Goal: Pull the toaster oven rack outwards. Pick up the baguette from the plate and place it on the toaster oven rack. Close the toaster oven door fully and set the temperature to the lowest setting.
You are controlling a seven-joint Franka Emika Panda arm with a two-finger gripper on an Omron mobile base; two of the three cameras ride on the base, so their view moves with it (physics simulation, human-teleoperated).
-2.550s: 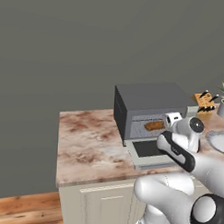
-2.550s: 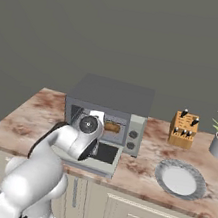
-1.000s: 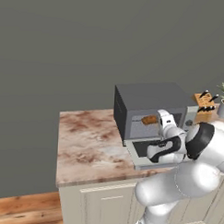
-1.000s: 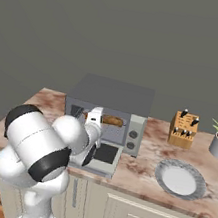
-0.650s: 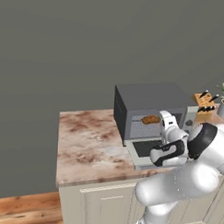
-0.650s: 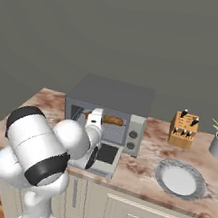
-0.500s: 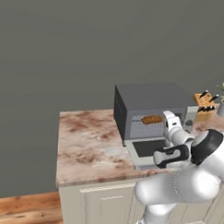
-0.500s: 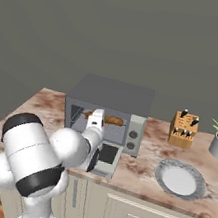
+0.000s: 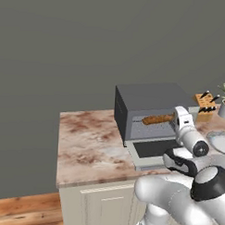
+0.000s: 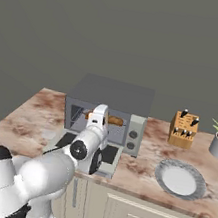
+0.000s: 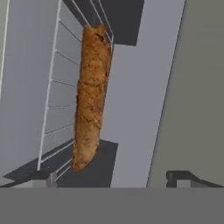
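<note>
Baguette (image 9: 157,119) first: from the left base view we see it lying inside the toaster oven (image 9: 151,108), up on the rack level, while the door (image 9: 152,150) hangs open and flat over the counter (image 9: 89,146). Our gripper (image 9: 181,118) sits just in front of the oven mouth, beside the loaf's right end.

From the right base view, we find the plate (image 10: 180,179) bare on the counter to the right of the oven, so we judge the pick-and-place part done. The baguette (image 10: 113,120) shows behind our gripper (image 10: 98,116), and the knobs (image 10: 133,139) stand in a column at the oven's right.

From the hand view, the baguette (image 11: 90,95) rests on the wires of the rack (image 11: 54,87), and our fingertips (image 11: 177,177) stand wide apart with nothing between them: the hand is released and empty.

We reckon the rack and the baguette steps are finished. What remains is swinging the door fully shut and turning the temperature knob to its lowest setting.
</note>
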